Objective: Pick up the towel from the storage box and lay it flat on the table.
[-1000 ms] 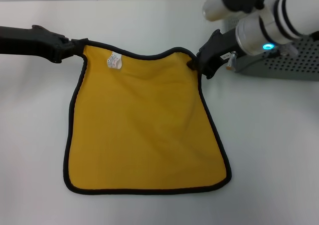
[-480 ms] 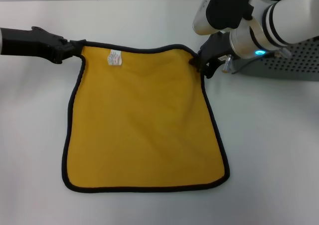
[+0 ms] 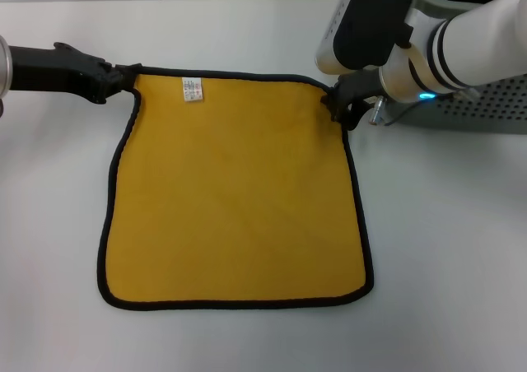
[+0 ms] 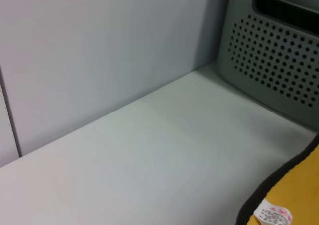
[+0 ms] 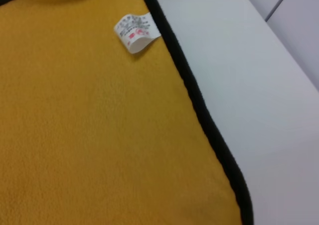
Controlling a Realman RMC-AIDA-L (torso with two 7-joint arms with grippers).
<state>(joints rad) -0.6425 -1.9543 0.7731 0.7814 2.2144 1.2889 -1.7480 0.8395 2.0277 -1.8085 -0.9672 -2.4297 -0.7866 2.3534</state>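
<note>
Two grippers pinch towel (image 3: 235, 191) far corners: left gripper (image 3: 123, 77) upper left, right gripper (image 3: 333, 104) upper right | towel spread flat on counter (image 3: 445, 248), out of storage box (image 3: 486, 100) | remaining: release.

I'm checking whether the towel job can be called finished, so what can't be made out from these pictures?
- Storage box: head view, interior hidden by the right arm and cut off by the picture's edge.
- Right gripper: the towel corner between its jaws is hidden by them.
- Left gripper: too small to tell how much of the border its jaws pinch.
- White tag: print too small to read.
- Towel's underside: hidden against the table.
</note>
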